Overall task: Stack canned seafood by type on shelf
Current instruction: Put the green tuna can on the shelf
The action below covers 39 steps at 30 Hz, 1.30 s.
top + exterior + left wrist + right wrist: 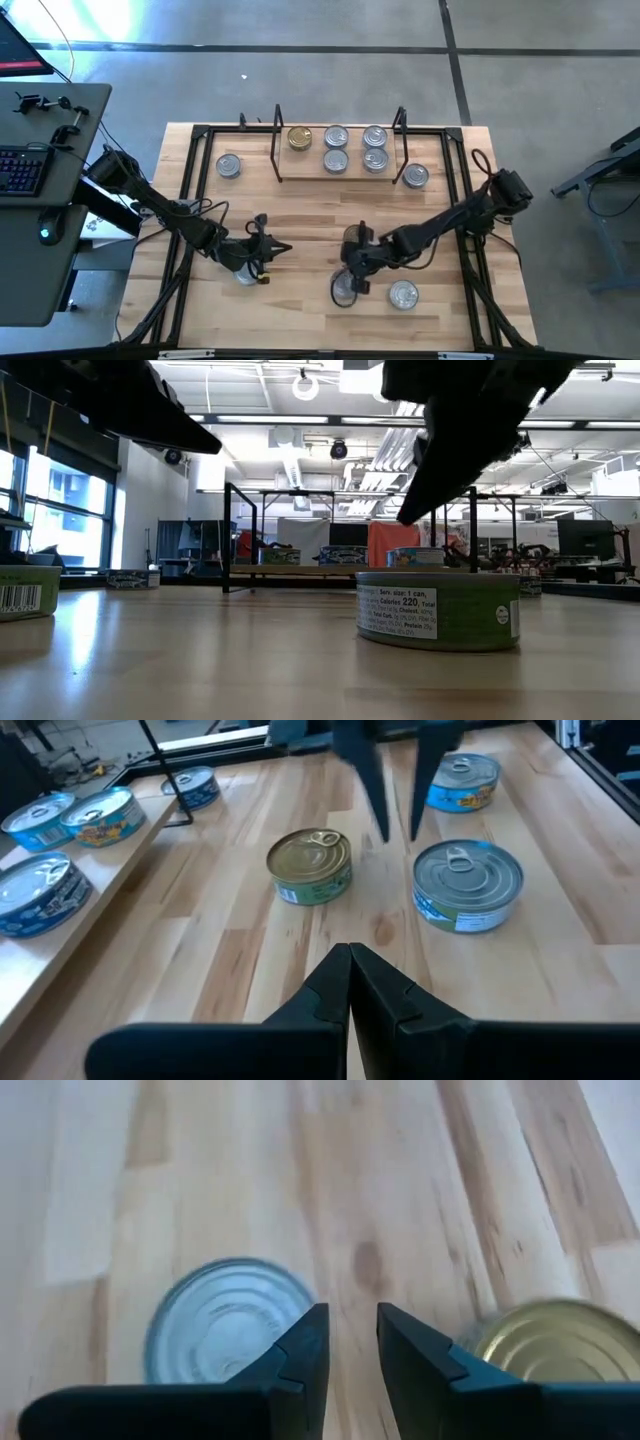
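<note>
Canned seafood lies scattered from the near edge of the table (300, 215) to the shelf (340, 178) at the far side. In front of the shelf, a gold-lidded tin with a green label (310, 865) sits just behind a silver-lidded tin (403, 295), the two apart. The right gripper (352, 1312) hangs low over the bare wood between these two. Its fingers are parted by only a narrow slit, nothing is between them, and it touches neither tin. To the left, at about the same depth, the left gripper (275, 248) is pressed fully closed and empty, pointing toward the right arm. What seems to be another tin (243, 272) sits under the left wrist, though the arm hides most of it.

Farther back, one silver tin (229, 166) stands alone on the table outside the shelf's left wire frame. Another (416, 177) stands outside its right end. On the shelf's wooden board a gold-lidded tin (299, 138) is at the left. Beside it stand two silver-lidded tins, one in front (335, 160) and one behind (336, 136), and then a second such pair (375, 148) toward the right frame. Whether any of these are stacked cannot be told from above.
</note>
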Motion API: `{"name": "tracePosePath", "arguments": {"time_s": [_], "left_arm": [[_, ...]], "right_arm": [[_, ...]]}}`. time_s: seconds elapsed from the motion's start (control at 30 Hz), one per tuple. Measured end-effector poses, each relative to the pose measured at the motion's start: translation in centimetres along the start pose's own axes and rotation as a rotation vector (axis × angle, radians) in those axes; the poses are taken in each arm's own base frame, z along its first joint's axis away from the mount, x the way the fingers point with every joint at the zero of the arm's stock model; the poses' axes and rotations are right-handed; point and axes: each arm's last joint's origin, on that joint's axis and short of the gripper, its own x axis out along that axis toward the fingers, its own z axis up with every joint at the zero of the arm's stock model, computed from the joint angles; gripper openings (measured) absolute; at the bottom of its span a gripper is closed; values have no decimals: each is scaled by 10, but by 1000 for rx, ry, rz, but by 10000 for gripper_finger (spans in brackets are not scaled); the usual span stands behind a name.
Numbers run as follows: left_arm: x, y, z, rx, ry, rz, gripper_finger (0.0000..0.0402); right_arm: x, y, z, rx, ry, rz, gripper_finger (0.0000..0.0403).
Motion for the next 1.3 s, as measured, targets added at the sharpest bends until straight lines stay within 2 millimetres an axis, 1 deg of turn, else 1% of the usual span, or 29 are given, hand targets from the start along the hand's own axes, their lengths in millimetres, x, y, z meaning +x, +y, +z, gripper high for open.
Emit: {"name": "tracePosePath", "arguments": {"time_s": [0.1, 0.23, 0.37, 0.47, 0.57, 0.63, 0.77, 0.87, 0.93, 1.03, 1.13, 1.2, 1.3], "left_arm": [[0, 0, 0, 9, 0, 0, 0], [1, 1, 0, 5, 0, 4, 0], [1, 1, 0, 5, 0, 4, 0], [1, 1, 0, 7, 0, 4, 0], [1, 1, 0, 19, 2, -3, 0], [1, 0, 0, 42, 4, -18, 0], [1, 0, 0, 93, 6, -35, 0], [1, -1, 0, 123, 4, -48, 0], [5, -1, 0, 106, -1, -48, 0], [14, -2, -1, 133, -19, -59, 1], [29, -6, -9, 252, -25, -58, 5], [39, -10, -14, 334, -40, -51, 16], [52, -15, -20, 399, -48, -40, 43]], "right_arm": [[-3, 2, -5, -65, 46, -27, 90], [-4, -5, -15, -138, 147, -104, 132], [-6, -2, -23, -353, 175, -202, 173], [-2, 1, -27, -481, 174, -259, 179], [11, 0, -32, -545, 218, -274, 165], [20, 0, -37, -558, 242, -297, 145], [33, -1, -43, -559, 264, -345, 88], [38, 0, -43, -527, 237, -391, 34], [39, -1, -41, -505, 217, -389, 11], [42, -1, -34, -454, 167, -373, 14], [46, -4, -24, -380, 120, -323, 9], [49, -8, -16, -334, 90, -263, 3], [54, -14, -5, -269, 40, -172, 3]]}}
